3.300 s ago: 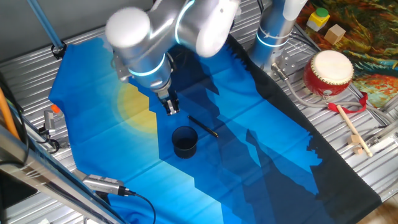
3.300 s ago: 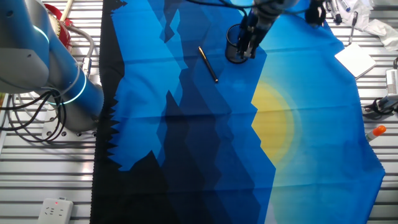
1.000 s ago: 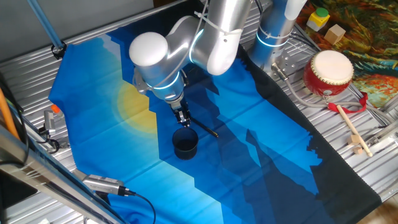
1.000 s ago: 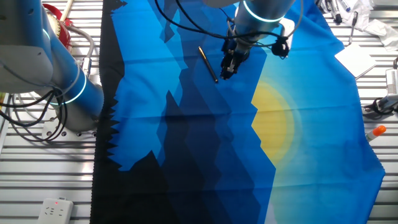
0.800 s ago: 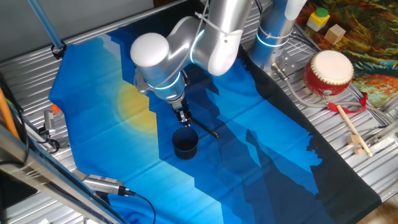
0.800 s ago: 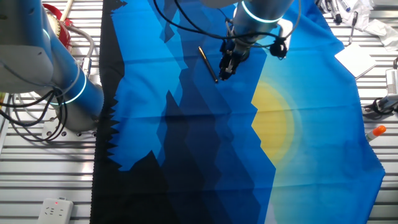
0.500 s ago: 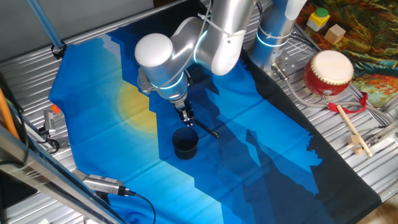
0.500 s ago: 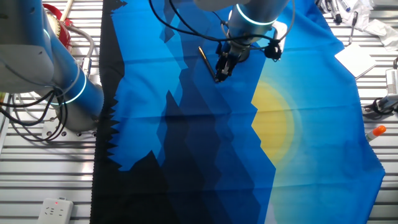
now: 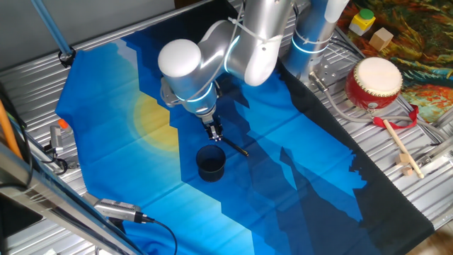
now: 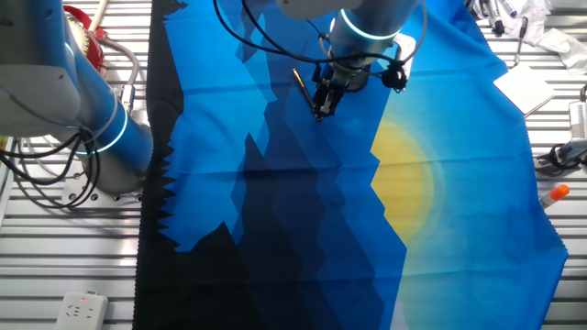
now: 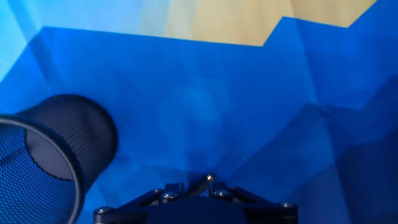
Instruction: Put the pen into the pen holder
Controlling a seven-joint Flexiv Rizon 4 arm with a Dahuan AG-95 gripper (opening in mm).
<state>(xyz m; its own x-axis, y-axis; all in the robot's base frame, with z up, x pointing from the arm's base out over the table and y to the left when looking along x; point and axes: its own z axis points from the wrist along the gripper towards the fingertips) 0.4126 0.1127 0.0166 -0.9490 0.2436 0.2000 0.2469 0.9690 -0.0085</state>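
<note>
My pincer (image 9: 214,132) is lowered over the blue cloth (image 9: 106,106) on the worktop (image 9: 42,67), with its tips at one end of the pen (image 9: 236,147). In the other fixed view the pincer (image 10: 321,106) stands just beside the pen (image 10: 303,85), near its lower end. I cannot tell whether the fingers are released or clenched: in both fixed views they are small and dark, and the hand view shows only the base of the pincer at the bottom edge, with a thin grey tip, which may be the pen, between the fingers.

The pen lies flat on the cloth. It is outside the holder (image 9: 210,161). In one fixed view the holder stands upright just in front of the pincer, with the pen running to the right past its rim. In the hand view the holder (image 11: 56,149) fills the left side; it is a dark mesh cup.

Nothing lies between the pincer and the holder. My own arm (image 9: 212,57) covers the cloth behind the pincer in one fixed view.

Other items, all well apart from the pen:
- A red drum (image 9: 374,81) with a white top, at the right off the cloth.
- A wooden drumstick (image 9: 400,145) with a red ribbon by its end, just in front of the drum.
- Small blocks (image 9: 373,28) at the far right.
- A second arm base (image 10: 87,119) at the left in the other fixed view.
- An orange-capped marker (image 10: 550,194) at the right edge in the other fixed view.
</note>
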